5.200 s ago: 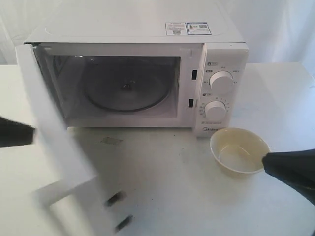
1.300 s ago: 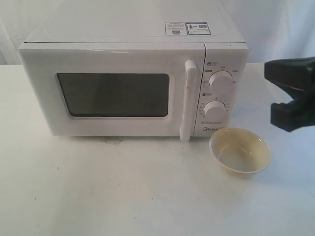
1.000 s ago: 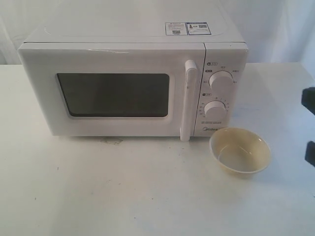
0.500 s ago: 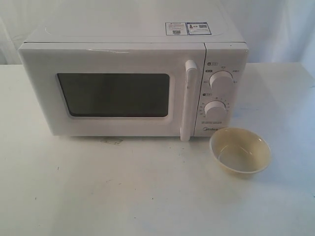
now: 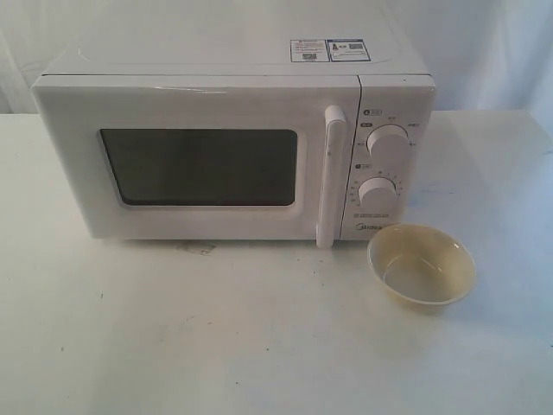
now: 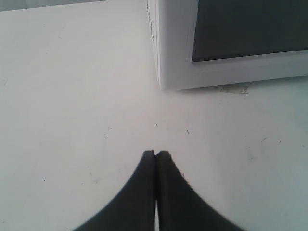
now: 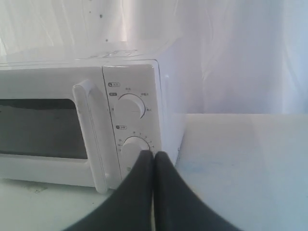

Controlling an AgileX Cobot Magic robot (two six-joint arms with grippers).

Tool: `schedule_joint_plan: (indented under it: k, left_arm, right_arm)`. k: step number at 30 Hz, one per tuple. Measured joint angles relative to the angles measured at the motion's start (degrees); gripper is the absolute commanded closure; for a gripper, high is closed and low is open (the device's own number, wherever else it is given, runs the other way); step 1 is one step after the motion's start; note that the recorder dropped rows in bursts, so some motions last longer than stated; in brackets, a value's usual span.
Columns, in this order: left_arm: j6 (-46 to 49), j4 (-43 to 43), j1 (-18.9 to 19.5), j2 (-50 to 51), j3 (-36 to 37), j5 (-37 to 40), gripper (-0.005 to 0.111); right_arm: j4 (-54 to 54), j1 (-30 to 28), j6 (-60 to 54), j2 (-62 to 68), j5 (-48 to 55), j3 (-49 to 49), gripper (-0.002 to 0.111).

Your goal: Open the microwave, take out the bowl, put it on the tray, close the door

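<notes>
Right pincer withdrawn from exterior view, pressed together, left pincer too; door seemingly latched

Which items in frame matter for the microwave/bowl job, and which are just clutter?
Job:
- microwave
- door, shut
- bowl, out on the table
- no tray in view

Lying about:
- stickers on the microwave top
- tape-like scrap on the table by its front edge
</notes>
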Motion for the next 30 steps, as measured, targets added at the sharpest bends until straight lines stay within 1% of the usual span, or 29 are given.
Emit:
schedule_joint_plan:
  k: [10,13,14,19,24,30]
  left_arm:
    - [0.00,0.00,0.00,0.00,0.00,0.00,0.107]
    - [0.10,0.00,0.00,0.00,0.00,0.00,0.107]
    - [0.10,0.00,0.00,0.00,0.00,0.00,0.107]
    - [0.10,0.00,0.00,0.00,0.00,0.00,0.107]
    - [0.10,0.00,0.00,0.00,0.00,0.00,0.107]
    - [0.10,0.00,0.00,0.00,0.00,0.00,0.107]
  right_arm:
    - [-0.11,0.00,0.48,-0.22,-0.93,6.13,0.108]
    - [-0.11,-2.64,0.48,-0.22,-0.77,8.26,0.108]
    - [-0.11,-4.41,0.48,-0.22,-0.18,8.39,0.108]
    - [-2.52,-8.92,0.48,-0.22,3.88,8.46,0.108]
    - [-4.09,-10.22,0.48,-0.22,5.35,8.46,0.108]
    - [-4.23,-10.22,0.48,-0.22,5.60,8.46,0.108]
